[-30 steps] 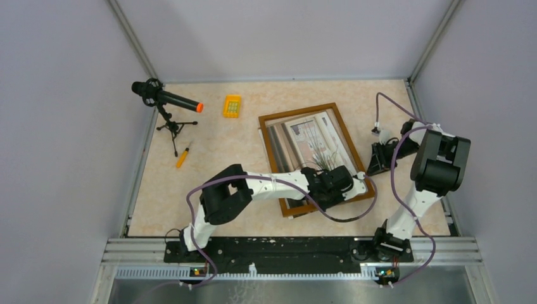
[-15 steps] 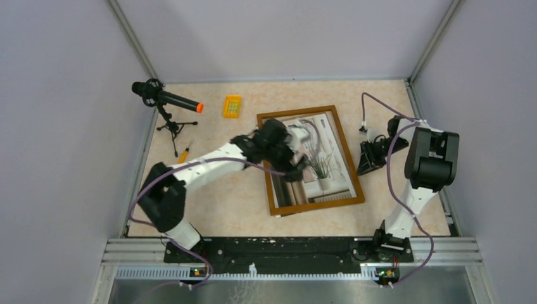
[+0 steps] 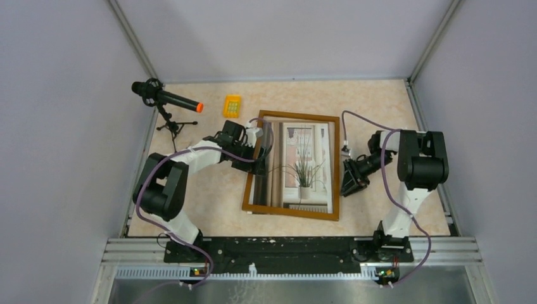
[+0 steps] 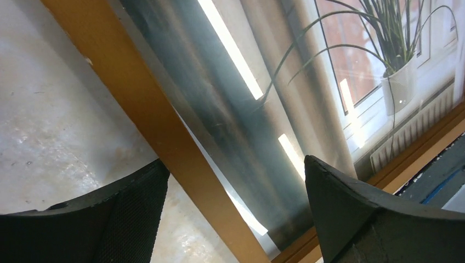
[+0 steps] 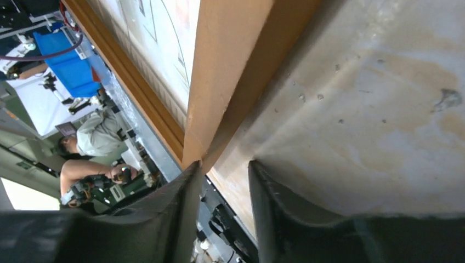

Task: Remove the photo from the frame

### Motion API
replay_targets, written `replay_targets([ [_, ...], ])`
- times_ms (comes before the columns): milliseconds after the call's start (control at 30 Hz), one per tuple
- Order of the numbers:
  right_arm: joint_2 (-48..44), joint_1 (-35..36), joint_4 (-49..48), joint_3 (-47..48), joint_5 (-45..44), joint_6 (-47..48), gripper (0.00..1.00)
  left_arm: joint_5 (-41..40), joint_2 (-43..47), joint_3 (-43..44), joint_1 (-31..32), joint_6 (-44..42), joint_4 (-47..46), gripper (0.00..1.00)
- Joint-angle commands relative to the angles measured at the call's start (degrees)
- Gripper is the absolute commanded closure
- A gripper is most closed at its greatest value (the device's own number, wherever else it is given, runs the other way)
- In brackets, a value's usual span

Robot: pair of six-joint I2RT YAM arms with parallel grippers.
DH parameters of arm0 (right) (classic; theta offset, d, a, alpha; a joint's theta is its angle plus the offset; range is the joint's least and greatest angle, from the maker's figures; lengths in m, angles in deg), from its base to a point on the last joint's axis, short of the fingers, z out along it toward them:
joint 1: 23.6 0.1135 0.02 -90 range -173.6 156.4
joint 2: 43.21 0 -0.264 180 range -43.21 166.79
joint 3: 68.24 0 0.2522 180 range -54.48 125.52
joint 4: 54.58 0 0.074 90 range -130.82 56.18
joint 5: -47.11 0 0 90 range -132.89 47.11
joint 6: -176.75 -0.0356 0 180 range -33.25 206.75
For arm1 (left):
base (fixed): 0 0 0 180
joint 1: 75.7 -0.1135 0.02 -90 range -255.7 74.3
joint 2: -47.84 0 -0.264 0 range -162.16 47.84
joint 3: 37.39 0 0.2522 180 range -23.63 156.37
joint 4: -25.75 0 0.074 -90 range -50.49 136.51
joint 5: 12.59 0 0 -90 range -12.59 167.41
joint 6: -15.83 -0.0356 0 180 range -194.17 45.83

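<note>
The frame (image 3: 290, 214), brown-rimmed, lies flat in the middle of the table. The photo (image 3: 304, 170) of a spiky plant in a white pot sits face up inside it. My left gripper (image 3: 256, 149) is at the frame's upper left rim. In the left wrist view its fingers (image 4: 131, 208) stand wide open astride the rim (image 4: 137, 104), with the photo (image 4: 307, 82) behind reflective glazing. My right gripper (image 3: 346, 185) is against the frame's right rim. Its jaws (image 5: 224, 164) stand slightly apart with nothing between them, the left fingertip touching the rim's outer edge (image 5: 225, 71).
A black microphone (image 3: 166, 98) on a small tripod stands at the back left. A yellow block (image 3: 232, 106) lies near it, and an orange-handled screwdriver (image 3: 182, 157) lies by the left wall. Grey walls close in three sides.
The frame has swung from tilted to nearly square with the table. My left arm swept from its near right corner to its left rim and opened. My right gripper moved left to the right rim.
</note>
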Motion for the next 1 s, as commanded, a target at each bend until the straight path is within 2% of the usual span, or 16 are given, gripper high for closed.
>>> replay_targets([
  [0, -0.31, -1.47, -11.32, -0.52, -10.74, 4.05, 0.52, 1.75, -2.17, 2.29, -0.50, 0.99, -3.09, 0.04],
  [67, -1.22, -5.00, -10.01, 1.41, -9.89, 4.06, 0.38, 2.28, -2.73, 1.83, -0.59, 1.61, -4.20, 0.09],
  [133, -1.91, -7.91, -7.80, 3.54, -6.97, 4.10, 0.30, 2.02, -2.87, 2.01, -0.60, 2.29, -4.79, 0.17],
  [233, -3.89, -8.48, -3.51, 4.17, -0.65, 5.16, 0.25, 2.58, -1.41, 2.00, -0.89, 3.97, -6.73, 0.32],
  [300, -5.26, -7.07, -3.24, 3.90, 0.92, 4.76, 0.25, 3.48, -0.66, 1.82, -0.86, 5.34, -8.23, 0.35],
  [400, -5.50, -5.64, -5.41, 4.57, 0.20, 1.79, 0.26, 5.54, -1.36, 2.39, -0.78, 6.80, -9.16, 0.35],
  [533, -1.88, -4.34, -9.64, 7.32, -6.03, -1.81, 0.26, 7.12, -3.07, 2.80, -0.64, 6.77, -9.12, 0.33],
  [767, 4.40, -4.34, -12.42, 13.28, -11.41, -3.30, 0.29, 7.16, -5.39, 2.87, 1.74, 5.89, -9.92, 0.30],
  [967, 5.90, -4.34, -12.63, 17.19, -13.02, -3.97, 0.31, 7.64, -7.88, 3.93, 3.29, 5.03, -10.16, 0.19],
])
